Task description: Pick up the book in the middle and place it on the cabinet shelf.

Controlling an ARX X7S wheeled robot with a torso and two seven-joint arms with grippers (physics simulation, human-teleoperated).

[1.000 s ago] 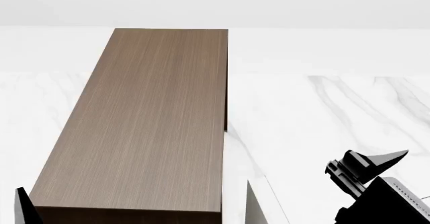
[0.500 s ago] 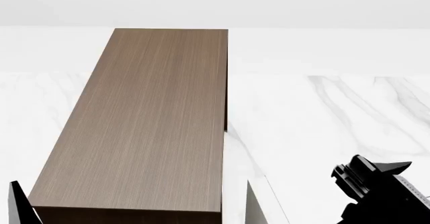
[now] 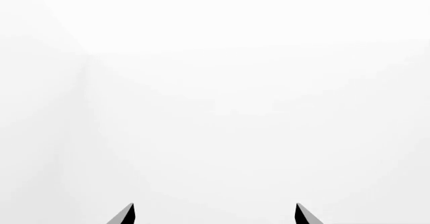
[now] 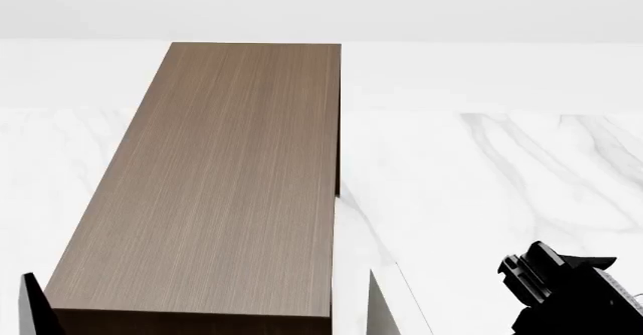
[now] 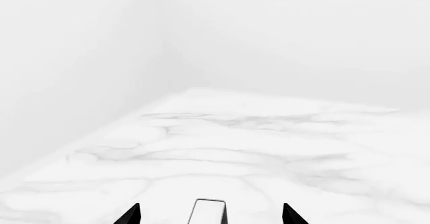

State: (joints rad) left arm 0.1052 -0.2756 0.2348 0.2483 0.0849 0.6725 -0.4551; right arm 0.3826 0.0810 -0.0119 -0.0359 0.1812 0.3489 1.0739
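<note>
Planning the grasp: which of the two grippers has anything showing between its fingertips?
The right gripper: its wrist view shows a pale object between the open fingertips. The left gripper is also open but faces only blank white.

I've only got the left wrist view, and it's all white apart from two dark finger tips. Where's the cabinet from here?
Observer: In the head view the cabinet shelf stands straight ahead, left of centre, with no book on its brown top.
Operator: Any book in sight?
Observer: A pale upright slab shows just right of the cabinet's near end. It may be a book, but I cannot tell which.
Operator: And the right gripper?
Observer: The right gripper is open. Its wrist view shows that slab between the tips, not gripped.
</note>
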